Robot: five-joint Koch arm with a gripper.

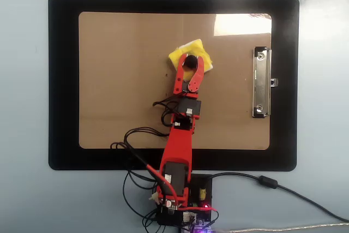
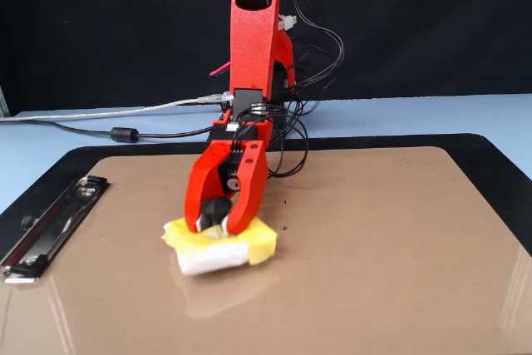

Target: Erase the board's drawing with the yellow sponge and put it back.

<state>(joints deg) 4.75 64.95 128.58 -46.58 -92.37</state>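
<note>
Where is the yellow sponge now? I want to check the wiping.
In the overhead view, the yellow sponge lies on the board's upper middle, gripped by the hand.

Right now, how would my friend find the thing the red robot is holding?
Look at the big brown rectangular clipboard lying on the black mat. Near its middle, the red robot hand pinches a small square yellow sponge by its round black knob. It is the only yellow thing there.
</note>
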